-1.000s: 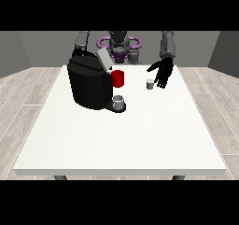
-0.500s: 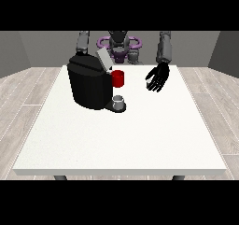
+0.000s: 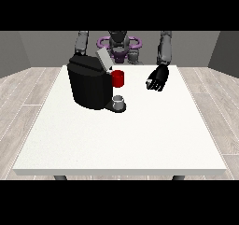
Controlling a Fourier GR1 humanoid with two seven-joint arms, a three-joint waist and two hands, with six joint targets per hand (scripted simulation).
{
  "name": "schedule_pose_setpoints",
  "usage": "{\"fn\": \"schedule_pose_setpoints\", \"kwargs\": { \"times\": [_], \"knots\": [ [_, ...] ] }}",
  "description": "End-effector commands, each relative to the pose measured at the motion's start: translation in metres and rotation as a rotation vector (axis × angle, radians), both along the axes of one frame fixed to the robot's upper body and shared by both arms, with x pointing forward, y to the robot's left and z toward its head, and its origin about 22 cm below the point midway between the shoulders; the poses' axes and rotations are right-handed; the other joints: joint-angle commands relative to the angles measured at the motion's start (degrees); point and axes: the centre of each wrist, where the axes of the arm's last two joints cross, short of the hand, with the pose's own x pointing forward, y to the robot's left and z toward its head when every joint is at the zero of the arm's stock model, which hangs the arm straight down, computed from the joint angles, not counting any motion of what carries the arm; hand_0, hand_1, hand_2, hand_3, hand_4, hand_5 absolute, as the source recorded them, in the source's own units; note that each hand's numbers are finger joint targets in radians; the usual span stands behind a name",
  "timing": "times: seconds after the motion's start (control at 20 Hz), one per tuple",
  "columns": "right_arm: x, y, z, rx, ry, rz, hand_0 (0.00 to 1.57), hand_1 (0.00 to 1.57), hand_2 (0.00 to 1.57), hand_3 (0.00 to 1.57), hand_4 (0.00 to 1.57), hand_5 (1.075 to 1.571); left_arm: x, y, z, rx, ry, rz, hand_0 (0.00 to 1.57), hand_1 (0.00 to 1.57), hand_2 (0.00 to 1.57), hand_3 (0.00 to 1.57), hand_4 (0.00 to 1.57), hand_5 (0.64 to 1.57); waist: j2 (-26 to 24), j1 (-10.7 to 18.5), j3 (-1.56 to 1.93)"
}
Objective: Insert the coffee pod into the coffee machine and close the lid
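Just one coffee machine (image 3: 90,86) – two robot hands (image 3: 158,78)

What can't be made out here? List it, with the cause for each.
- Hand at the view's left: hidden in the front view behind the coffee machine; only its arm shows.
- Coffee pod: the hand at the view's right shows a small pale spot among its fingers; too small to confirm as the pod.
- Pod slot under the raised lid: hidden by the machine's top and too small to see.
- Small grey cup: contents too small to tell.
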Motion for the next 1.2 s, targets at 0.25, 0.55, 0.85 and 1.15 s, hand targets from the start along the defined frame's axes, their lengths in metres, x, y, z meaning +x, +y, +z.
{"fn": "schedule_pose_setpoints", "kwargs": {
  "times": [0.25,0.55,0.85,1.15],
  "knots": [
    [-0.001,-0.005,-0.021,0.029,0.031,-0.045,0.00,0.00,0.00,0.00,0.00,1.571,0.010,-0.007,-0.006,0.109,0.091,-0.050,0.79,0.79,0.98,0.87,0.40,1.571,-2.02,1.04,-0.02],
    [-0.015,-0.010,-0.031,-0.076,0.122,-0.057,0.00,0.00,0.00,0.00,0.00,1.571,0.005,-0.013,-0.022,0.058,0.094,-0.063,1.19,1.19,1.29,1.22,0.51,1.571,-5.16,0.36,-0.04],
    [-0.022,-0.011,-0.045,-0.081,0.153,-0.070,0.00,0.00,0.00,0.00,0.00,1.571,0.027,-0.025,0.011,-0.128,0.095,-0.101,1.45,1.45,1.43,1.36,0.52,1.571,-7.75,1.50,-0.03],
    [-0.025,-0.043,-0.063,-0.092,0.197,-0.095,0.00,0.00,0.00,0.00,0.00,1.571,0.047,-0.060,0.053,-0.116,0.154,-0.180,1.37,1.37,1.38,1.33,0.50,1.571,-10.95,3.23,0.00]
  ]
}}
